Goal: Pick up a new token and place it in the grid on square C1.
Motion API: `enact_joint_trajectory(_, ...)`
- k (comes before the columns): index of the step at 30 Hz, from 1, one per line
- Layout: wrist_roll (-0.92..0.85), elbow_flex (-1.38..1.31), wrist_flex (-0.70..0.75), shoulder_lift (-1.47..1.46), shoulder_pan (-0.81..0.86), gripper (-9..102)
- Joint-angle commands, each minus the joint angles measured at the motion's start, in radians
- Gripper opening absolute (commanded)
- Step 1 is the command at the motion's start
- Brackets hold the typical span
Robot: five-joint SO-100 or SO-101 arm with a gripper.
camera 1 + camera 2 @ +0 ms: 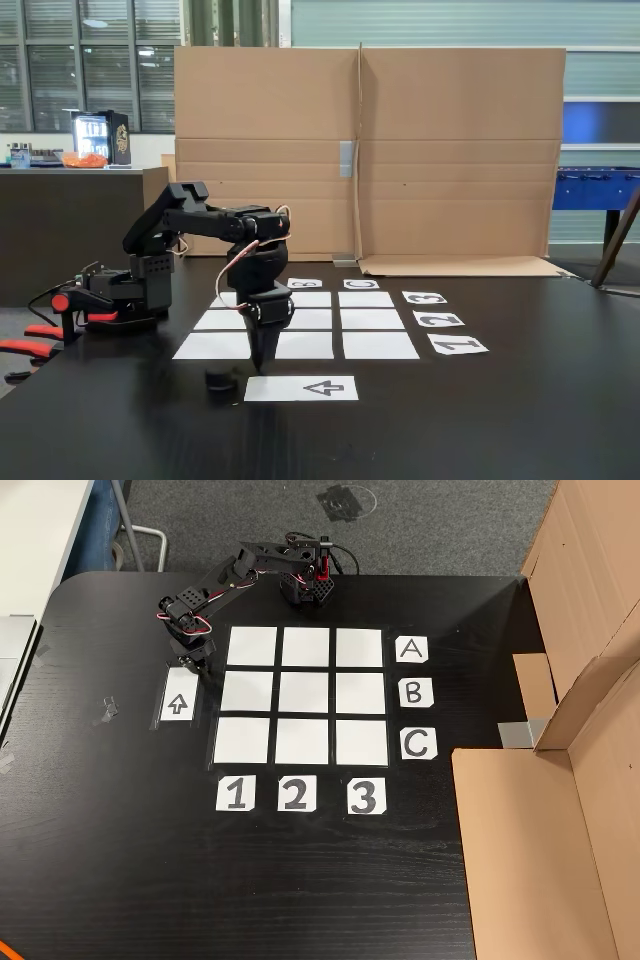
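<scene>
Black token (220,380) sat on the counter (500,420) just left of the arrow sheet (301,388) in the fixed view, well apart from square C1 (242,740). My hand (259,366) hung pointed down beside it, narrow, holding nothing. Judged it light, stiff, maybe slippery; best pinched across its round sides.

Small black puck-like token (221,380) sits flat on the black desk near its front edge in the fixed view, just left of the arrow sheet, outside the grid (301,694). Grid is nine white paper rectangles in 3x3, dark gaps, flat mid-desk, all squares bare. Square C1 (241,739) is the plain white corner where row C meets column 1.
</scene>
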Motion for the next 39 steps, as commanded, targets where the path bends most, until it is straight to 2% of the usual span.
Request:
enact_joint_trajectory(1,-0.006,-0.021,-0.005,0.006,-0.002,1)
enact_joint_trajectory(3,-0.006,-0.021,-0.005,0.005,0.0,3)
enact_joint_trajectory(4,-0.006,-0.021,-0.003,0.005,0.0,8)
enact_joint_trajectory(6,-0.003,-0.021,0.003,0.006,0.0,29)
enact_joint_trajectory(10,0.0,-0.015,0.008,0.005,0.017,50)
enact_joint_trajectory(27,0.052,-0.014,0.044,-0.002,0.075,63)
enact_joint_trajectory(39,0.069,-0.012,0.069,0.009,0.138,65)
